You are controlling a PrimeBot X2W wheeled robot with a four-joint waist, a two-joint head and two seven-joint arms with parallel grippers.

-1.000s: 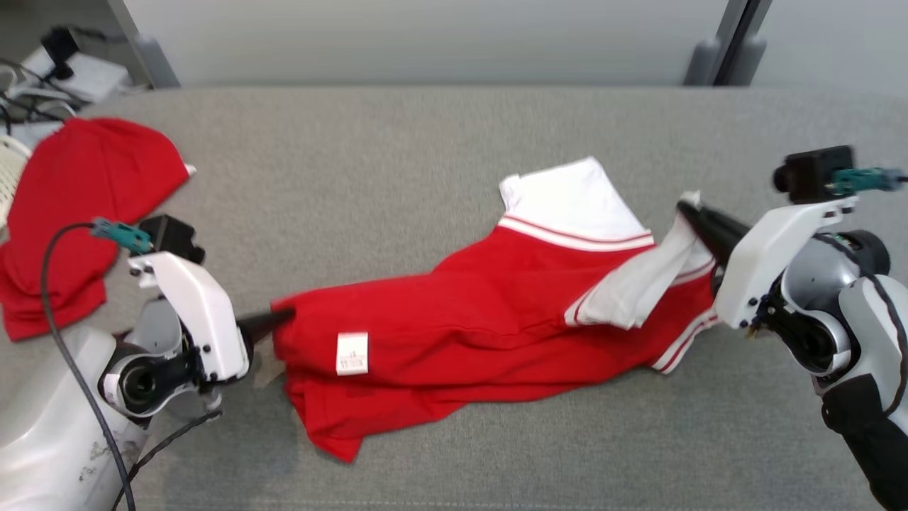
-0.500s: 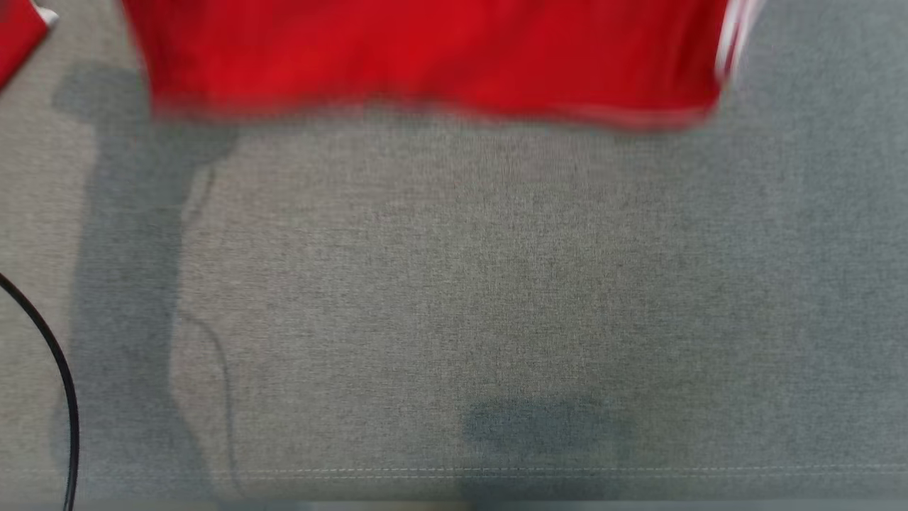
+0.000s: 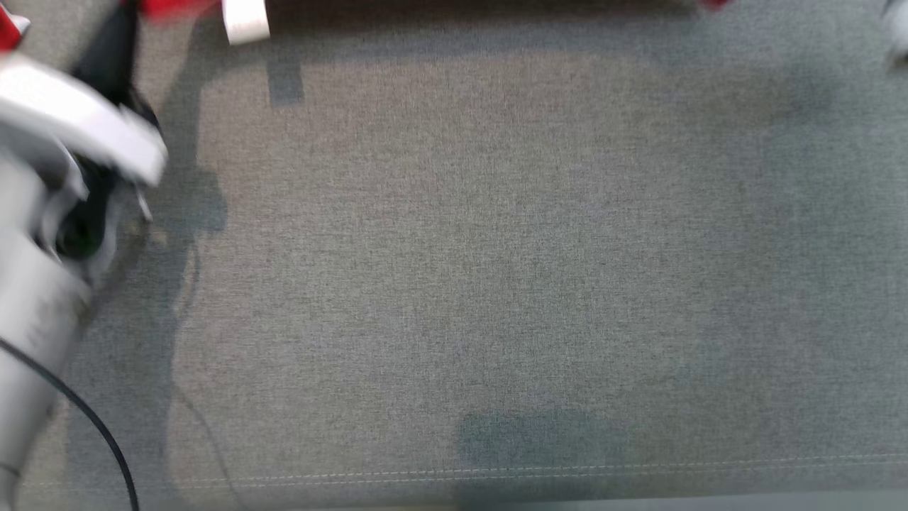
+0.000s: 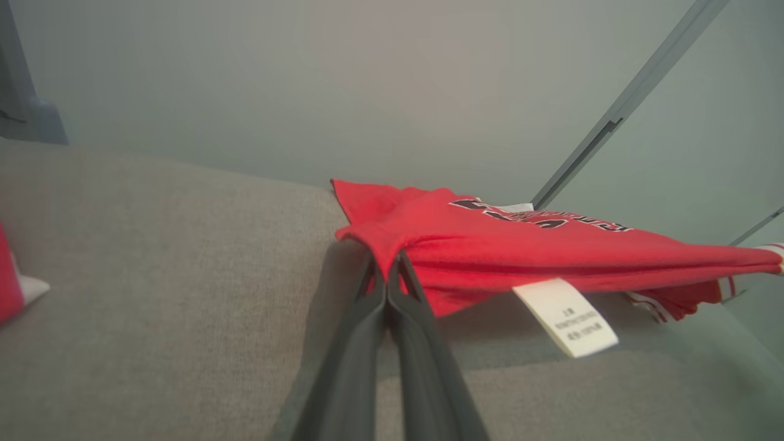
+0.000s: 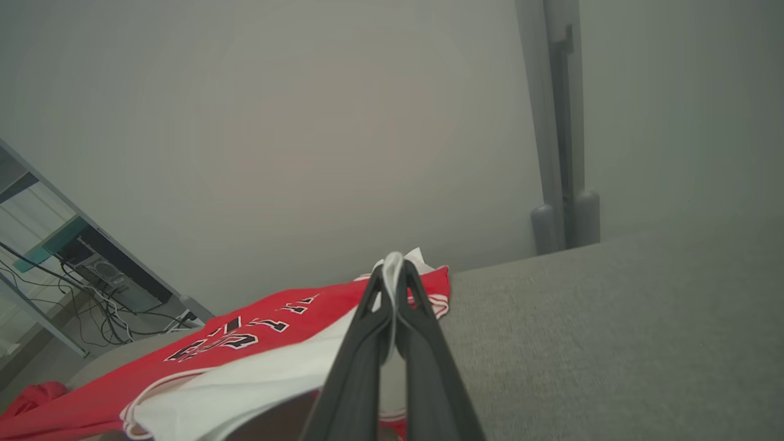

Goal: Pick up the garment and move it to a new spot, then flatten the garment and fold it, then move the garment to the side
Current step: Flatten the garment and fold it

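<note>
Garment [image 4: 520, 251]: red jersey of smooth, fine knit, with black block lettering edged in white, white panels and striped white-and-red trim. It is pulled into a long, flattened band between the two pincers, over the far part of the surface.
Label [image 4: 566, 318]: stiff white rectangular tag with small print. It hangs off the red hem near the left end and casts a shadow below.
Surface [image 3: 496, 248]: grey woven cloth with a coarse, even weave and a stitched seam along the near edge.
Left pincer [image 4: 387, 263]: long, dark, matte fingers pressed together, clamped on a bunched red corner of the garment. That corner is held clear of the surface.
Right pincer [image 5: 393, 275]: fingers pressed together on a fold of white fabric at the garment's right end. White cloth pokes out past the tips.
Left arm [image 3: 64, 142]: white shell, blurred, at the left edge of the head view, with a black cable [image 3: 92, 426] looping beneath it.
Second red cloth [image 4: 7, 275]: lies at the far left, well apart from the held garment. Its shape cannot be made out.
Surroundings: plain grey wall behind; grey upright post [image 5: 563, 122] at the far right; computer case and tangled cables [image 5: 98, 275] on the floor at the far left.
</note>
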